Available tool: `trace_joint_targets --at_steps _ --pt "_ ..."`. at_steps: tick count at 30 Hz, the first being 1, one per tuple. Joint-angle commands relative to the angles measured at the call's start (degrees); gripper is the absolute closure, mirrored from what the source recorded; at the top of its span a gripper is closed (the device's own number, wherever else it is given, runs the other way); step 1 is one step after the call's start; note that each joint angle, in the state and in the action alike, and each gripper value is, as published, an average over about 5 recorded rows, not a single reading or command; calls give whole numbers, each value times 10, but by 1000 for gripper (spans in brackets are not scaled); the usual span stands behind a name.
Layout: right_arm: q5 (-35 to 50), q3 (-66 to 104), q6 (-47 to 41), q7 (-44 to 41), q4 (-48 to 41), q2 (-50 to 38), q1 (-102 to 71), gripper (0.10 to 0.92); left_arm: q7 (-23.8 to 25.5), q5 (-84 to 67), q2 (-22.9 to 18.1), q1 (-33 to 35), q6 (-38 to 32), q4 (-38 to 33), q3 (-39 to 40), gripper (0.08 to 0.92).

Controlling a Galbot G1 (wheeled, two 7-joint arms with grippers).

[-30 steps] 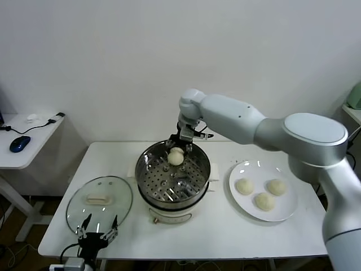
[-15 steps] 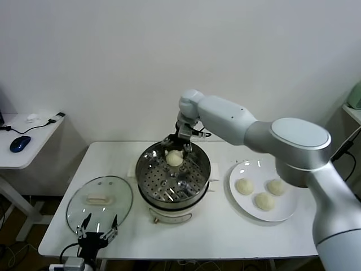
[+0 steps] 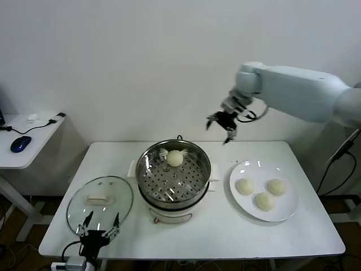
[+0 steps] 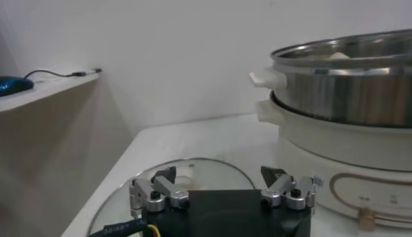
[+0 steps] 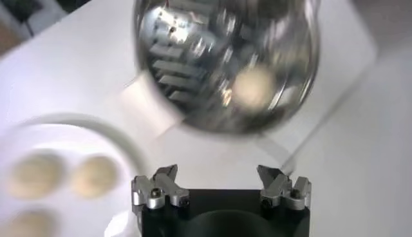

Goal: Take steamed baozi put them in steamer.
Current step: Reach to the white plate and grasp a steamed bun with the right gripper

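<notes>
One steamed baozi point(image 3: 175, 158) lies alone on the perforated tray at the back of the steamer point(image 3: 174, 199), a shiny steel pot on a white base; the right wrist view shows it as a pale blur point(image 5: 252, 85) inside the pot point(image 5: 193, 71). Three more baozi point(image 3: 244, 186) point(image 3: 276, 187) point(image 3: 264, 201) lie on the white plate point(image 3: 242, 168) to the right. My right gripper point(image 3: 223, 123) hangs open and empty in the air, above the table between steamer and plate. My left gripper point(image 3: 97, 231) is parked open at the table's front edge, by the glass lid.
A round glass lid point(image 3: 100, 199) with a cream handle lies flat on the table left of the steamer. A side desk point(image 3: 34, 132) with a blue mouse point(image 3: 19, 143) stands at far left. The white wall is close behind the table.
My right gripper has opened, left the baozi in the steamer, and risen up and to the right, away from the pot. The left arm has not moved.
</notes>
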Motion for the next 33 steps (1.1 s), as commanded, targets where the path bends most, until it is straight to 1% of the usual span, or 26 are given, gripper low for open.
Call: trace_joint_targets --at_steps 1,6,16,21,27,30,33 --pt "36 -18 -203 47 101 -143 -72 203 0 -1 1 -1 0 1 -2 177" --pt "-11 97 -224 63 29 -104 -201 203 0 -1 0 -1 0 4 -2 177" --pt "-66 205 -215 61 -110 -10 -319 202 0 3 -4 3 -1 8 -1 177" --pt "-75 225 -207 59 -151 20 -340 203 0 3 -4 3 -2 12 -1 177" --pt "-78 240 -199 55 -167 34 -344 205 -1 3 -4 4 -4 14 -1 177" --pt "-76 240 -197 50 -159 31 -342 251 -1 3 -4 4 -4 14 0 177" --pt "-74 241 -194 46 -147 26 -337 323 -1 3 -4 4 -4 13 1 177"
